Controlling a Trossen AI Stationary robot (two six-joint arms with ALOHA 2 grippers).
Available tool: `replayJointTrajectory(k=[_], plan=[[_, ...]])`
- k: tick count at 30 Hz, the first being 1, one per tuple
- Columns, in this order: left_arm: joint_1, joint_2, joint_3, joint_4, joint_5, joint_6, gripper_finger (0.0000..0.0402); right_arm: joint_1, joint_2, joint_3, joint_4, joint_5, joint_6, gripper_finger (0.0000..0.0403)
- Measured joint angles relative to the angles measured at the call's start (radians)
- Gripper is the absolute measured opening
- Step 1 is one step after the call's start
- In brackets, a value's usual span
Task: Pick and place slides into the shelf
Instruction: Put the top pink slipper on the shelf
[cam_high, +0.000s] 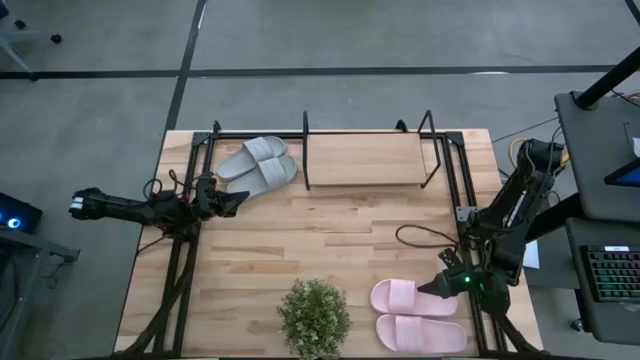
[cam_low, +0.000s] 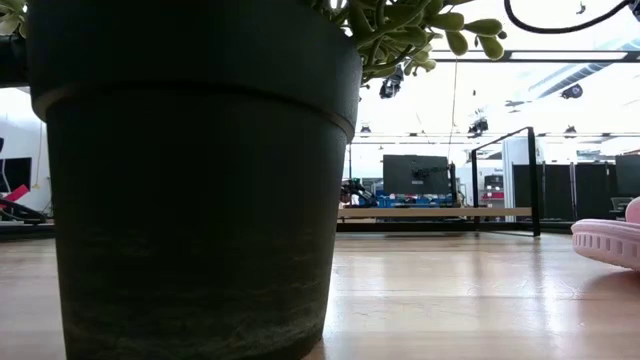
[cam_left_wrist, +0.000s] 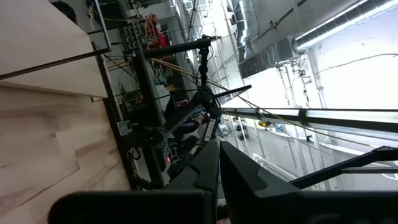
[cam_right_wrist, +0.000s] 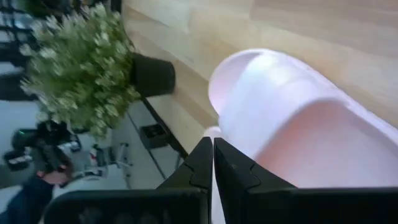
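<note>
I read no brand or writing anywhere. The grey slides (cam_high: 259, 165), soft and wide-strapped, lie on the plank table (cam_high: 330, 240) beside the flat light-wood shelf (cam_high: 368, 160). The pink slides (cam_high: 415, 315), smooth and rounded, lie near the potted plant (cam_high: 314, 318). The left gripper (cam_high: 240, 200) is pressed together, empty. The right gripper (cam_high: 422, 288) is pressed together, seemingly just short of a pink slide.

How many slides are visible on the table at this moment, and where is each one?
4. The grey slides lie as a pair at the table's far left, beside the shelf, not on it. The pink slides lie as a pair at the near right edge, right of the potted plant. None looks hidden.
</note>
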Motion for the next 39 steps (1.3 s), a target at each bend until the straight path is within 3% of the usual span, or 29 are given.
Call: replayJointTrajectory(k=[8, 17, 30, 39], plan=[[0.0, 0.001, 0.0, -0.001, 0.0, 0.008, 0.0, 0.017, 0.088, 0.031, -0.03, -0.068, 0.056, 0.0009], [0.0, 0.002, 0.0, -0.001, 0.003, 0.016, 0.0, 0.019, 0.097, 0.024, 0.016, -0.089, 0.055, 0.0013], [0.0, 0.0, 0.0, 0.0, 0.014, 0.013, 0.0, 0.019, 0.104, 0.023, -0.019, -0.088, 0.056, 0.0112], [0.0, 0.0, 0.0, 0.0, 0.014, 0.013, 0.0, 0.019, 0.152, 0.019, -0.009, -0.086, 0.056, 0.0141]])
